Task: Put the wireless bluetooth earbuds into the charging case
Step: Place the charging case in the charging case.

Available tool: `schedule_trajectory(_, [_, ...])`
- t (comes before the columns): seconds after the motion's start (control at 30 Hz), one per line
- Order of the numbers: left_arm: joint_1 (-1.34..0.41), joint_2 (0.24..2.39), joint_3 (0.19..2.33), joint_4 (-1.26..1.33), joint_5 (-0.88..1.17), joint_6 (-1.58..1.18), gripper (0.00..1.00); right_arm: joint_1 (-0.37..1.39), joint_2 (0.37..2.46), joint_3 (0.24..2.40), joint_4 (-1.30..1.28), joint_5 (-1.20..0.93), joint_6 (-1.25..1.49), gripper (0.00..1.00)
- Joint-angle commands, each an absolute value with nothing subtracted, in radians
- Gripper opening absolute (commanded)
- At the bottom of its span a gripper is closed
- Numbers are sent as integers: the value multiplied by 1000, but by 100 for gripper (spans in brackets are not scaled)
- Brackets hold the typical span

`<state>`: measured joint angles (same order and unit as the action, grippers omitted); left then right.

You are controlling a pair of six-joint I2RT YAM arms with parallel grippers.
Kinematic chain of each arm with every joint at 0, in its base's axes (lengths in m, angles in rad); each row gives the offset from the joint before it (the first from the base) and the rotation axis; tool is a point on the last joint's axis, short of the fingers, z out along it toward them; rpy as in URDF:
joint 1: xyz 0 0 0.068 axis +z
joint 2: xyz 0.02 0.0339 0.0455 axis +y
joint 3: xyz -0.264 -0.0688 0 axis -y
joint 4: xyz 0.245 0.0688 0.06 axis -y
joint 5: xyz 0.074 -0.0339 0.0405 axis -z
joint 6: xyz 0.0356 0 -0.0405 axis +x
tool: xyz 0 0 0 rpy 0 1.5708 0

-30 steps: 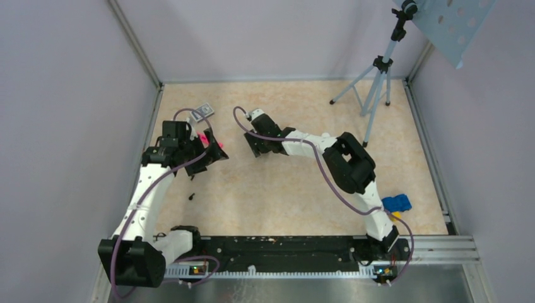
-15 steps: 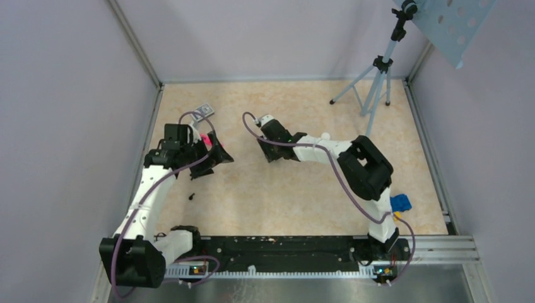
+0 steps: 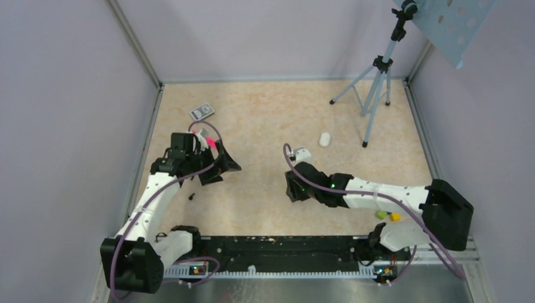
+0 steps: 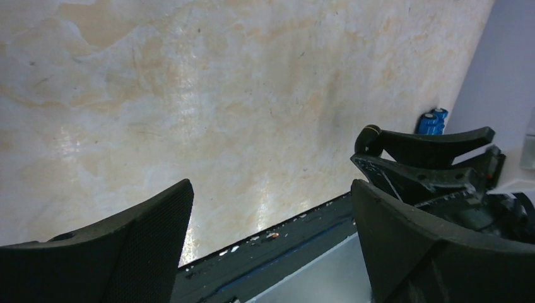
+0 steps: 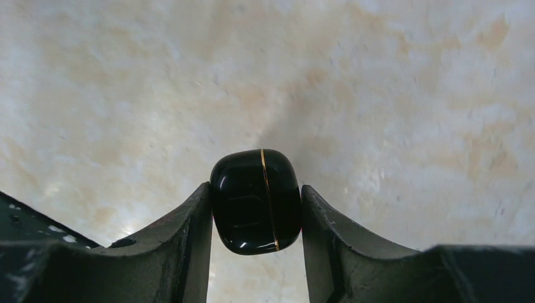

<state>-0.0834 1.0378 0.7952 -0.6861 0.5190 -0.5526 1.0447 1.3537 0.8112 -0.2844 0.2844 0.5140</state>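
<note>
Looks barely started: the right gripper is pinching the closed-up charging case, the left gripper hangs spread wide and empty, and a small black earbud lies on the table near the left arm.

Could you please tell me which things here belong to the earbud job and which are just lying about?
Job: charging case, clamped in the right gripper; small black earbud, on the table near the left arm.
Lying about: white pill-shaped object, small card, tripod, blue item.
</note>
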Motion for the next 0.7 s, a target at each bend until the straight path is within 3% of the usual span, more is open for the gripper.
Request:
schedule_trajectory(0.0, [-121,1025,759,-587,559,-573,99,1075,1277,709,-296,399,777,38])
schedule_trajectory(0.43, [-173,971,716,-601,530,-587,99,1080,1494,854,-303,433,802,44])
schedule_trajectory(0.57, [-176,982,714,-595,532,-580,99,1079,1523,857,-247,376,821,62])
schedule_trajectory(0.67, [-184,999,718,-590,529,-575,99,1080,1516,872,-261,355,828,69])
